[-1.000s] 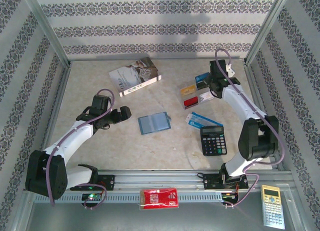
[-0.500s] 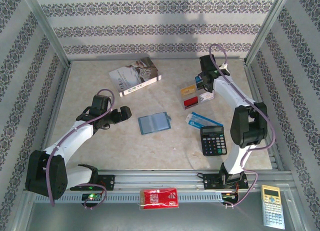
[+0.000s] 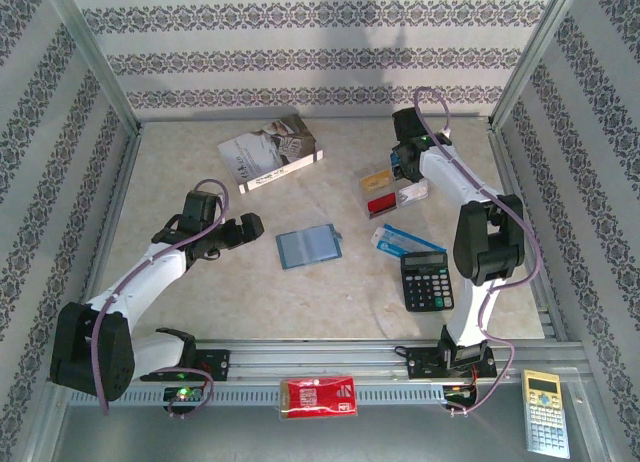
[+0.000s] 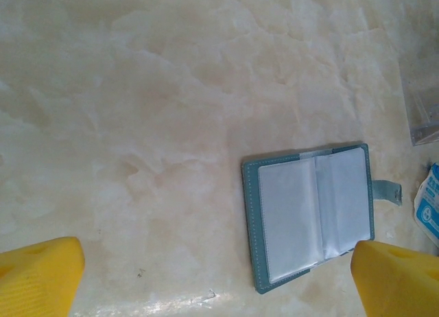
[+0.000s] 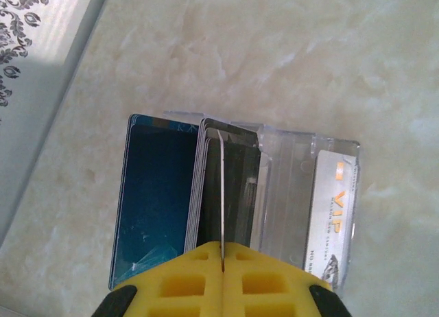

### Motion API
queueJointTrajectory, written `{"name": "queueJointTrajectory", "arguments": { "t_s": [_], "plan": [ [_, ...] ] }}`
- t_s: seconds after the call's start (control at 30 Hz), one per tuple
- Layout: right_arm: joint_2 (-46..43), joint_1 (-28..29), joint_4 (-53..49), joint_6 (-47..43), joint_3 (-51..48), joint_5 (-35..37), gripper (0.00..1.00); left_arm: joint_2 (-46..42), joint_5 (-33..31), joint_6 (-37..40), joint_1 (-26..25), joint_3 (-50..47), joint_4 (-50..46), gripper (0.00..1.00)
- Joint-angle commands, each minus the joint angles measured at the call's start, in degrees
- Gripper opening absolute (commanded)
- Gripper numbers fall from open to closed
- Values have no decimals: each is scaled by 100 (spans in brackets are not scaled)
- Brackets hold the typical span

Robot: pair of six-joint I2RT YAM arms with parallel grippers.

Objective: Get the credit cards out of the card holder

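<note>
The card holder (image 3: 308, 246) lies open and flat on the table, blue-grey with pale clear sleeves (image 4: 309, 214). My left gripper (image 3: 255, 225) hovers just left of it, open, its yellow fingertips (image 4: 41, 279) wide apart with nothing between them (image 4: 218, 283). At the back right my right gripper (image 3: 401, 163) is shut on a thin credit card (image 5: 221, 193), seen edge-on. It holds the card over a clear plastic box (image 5: 288, 186). In the box a stack of blue cards (image 5: 154, 200) lies on the left, and a white VIP card (image 5: 333, 207) lies on the right.
A grey-white book (image 3: 270, 152) lies at the back left. A blue-white packet (image 3: 400, 242) and a black calculator (image 3: 426, 280) lie near the right arm. A red pack (image 3: 318, 394) and a pale calculator (image 3: 545, 412) sit by the front rail.
The right arm has moved its gripper down and slightly left, carrying the card over the clear box. The left arm and the card holder have not moved.
</note>
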Motion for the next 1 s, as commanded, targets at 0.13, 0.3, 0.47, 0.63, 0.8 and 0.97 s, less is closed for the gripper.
{"name": "queueJointTrajectory", "arguments": {
  "t_s": [0.13, 0.3, 0.47, 0.63, 0.8, 0.97],
  "plan": [
    [220, -16, -171, 130, 174, -140, 0, -169, 74, -61, 56, -61, -24, 100],
    [291, -69, -132, 137, 192, -262, 2, -162, 72, -58, 57, -79, -32, 100],
    [379, -90, 30, -30, 282, -424, 10, -166, 70, -50, 61, -78, -32, 100],
    [468, -104, 7, -245, 470, -527, 18, -149, 79, -50, 60, -61, -50, 100],
    [384, -102, 4, -338, 447, -476, 21, -141, 80, -41, 60, -66, -50, 100],
    [220, -107, -13, -573, 406, -465, 22, -117, 97, -50, 55, -53, -50, 100]
  ]
}}
